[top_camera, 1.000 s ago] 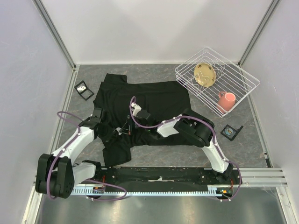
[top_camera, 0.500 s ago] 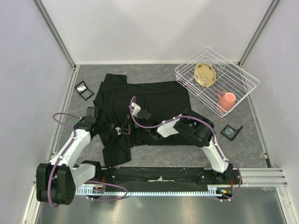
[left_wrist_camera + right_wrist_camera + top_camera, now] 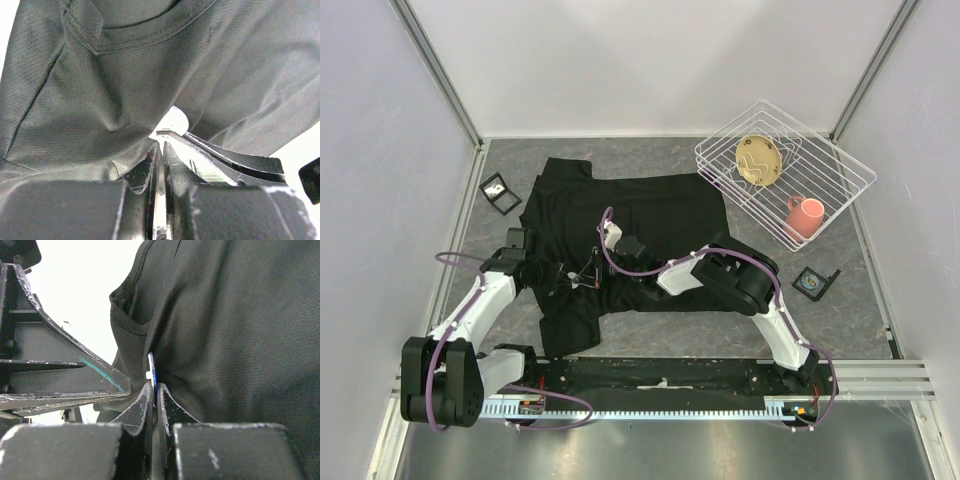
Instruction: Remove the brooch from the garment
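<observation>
The garment (image 3: 650, 215), a black T-shirt, lies spread on the grey table. Both grippers meet over its near-left part. My right gripper (image 3: 595, 262) (image 3: 155, 386) is shut on the brooch (image 3: 153, 371), a thin blue disc seen edge-on with a small white piece on its left side, standing against the fabric (image 3: 225, 330). My left gripper (image 3: 572, 277) (image 3: 161, 144) has its jaws drawn almost together, with a fold of the shirt (image 3: 100, 100) bunched at the tips. Its finger (image 3: 65, 385) shows just left of the brooch. From above the brooch shows as a small white spot between the fingers.
A white wire basket (image 3: 720, 170) at the back right holds a yellow plate (image 3: 759, 160) and a pink mug (image 3: 805, 215). Small black boxes lie at the left (image 3: 500, 192) and right (image 3: 814, 282). Enclosure walls ring the table.
My left gripper has narrowed from partly open to nearly closed on the fabric, and shifted slightly toward the back. The right gripper has kept its place and its grip.
</observation>
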You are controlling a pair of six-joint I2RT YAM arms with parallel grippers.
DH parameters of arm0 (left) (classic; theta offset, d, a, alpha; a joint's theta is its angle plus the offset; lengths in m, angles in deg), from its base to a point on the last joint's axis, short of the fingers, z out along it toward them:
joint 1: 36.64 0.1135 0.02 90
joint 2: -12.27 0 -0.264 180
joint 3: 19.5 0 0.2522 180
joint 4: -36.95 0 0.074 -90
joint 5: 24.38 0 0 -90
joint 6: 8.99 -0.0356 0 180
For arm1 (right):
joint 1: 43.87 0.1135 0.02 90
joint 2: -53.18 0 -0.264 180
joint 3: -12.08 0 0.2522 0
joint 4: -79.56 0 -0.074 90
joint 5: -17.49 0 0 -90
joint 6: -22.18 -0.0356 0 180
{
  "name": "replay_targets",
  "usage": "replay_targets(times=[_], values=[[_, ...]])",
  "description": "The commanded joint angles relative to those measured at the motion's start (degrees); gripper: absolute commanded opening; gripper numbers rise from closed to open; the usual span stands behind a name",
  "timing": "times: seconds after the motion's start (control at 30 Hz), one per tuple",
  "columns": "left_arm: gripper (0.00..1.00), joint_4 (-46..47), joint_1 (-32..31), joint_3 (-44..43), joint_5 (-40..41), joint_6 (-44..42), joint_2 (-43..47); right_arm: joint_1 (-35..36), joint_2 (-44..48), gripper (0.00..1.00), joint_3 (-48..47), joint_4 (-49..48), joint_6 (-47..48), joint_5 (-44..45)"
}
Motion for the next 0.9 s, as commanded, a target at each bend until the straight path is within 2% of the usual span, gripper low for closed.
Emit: replay_targets(times=[0.0, 0.27, 0.37, 0.6, 0.87], values=[[0.13, 0.83, 0.53, -1.00, -0.78, 7.27, -0.70, 0.22, -0.13, 0.00, 0.67, -3.59, -0.87, -0.43], [0.13, 1.35, 0.80, 0.58, 2.65, 12.64, 0.79, 0.92, 0.13, 0.00, 1.20, -4.30, -1.58, -0.43], [0.12, 1.71, 0.89, 1.11, 1.77, 13.87, 0.01, 1.01, 0.13, 0.00, 1.55, -4.83, -1.93, -0.60], [0.22, 2.58, 1.24, 3.22, -0.68, 18.26, 0.09, 1.19, 0.48, 0.00, 1.55, -5.27, -1.75, -0.69], [0.23, 4.60, 1.33, 4.27, -1.92, 21.08, -0.26, 1.54, 0.40, 0.00, 1.90, -5.97, -1.84, -0.95]])
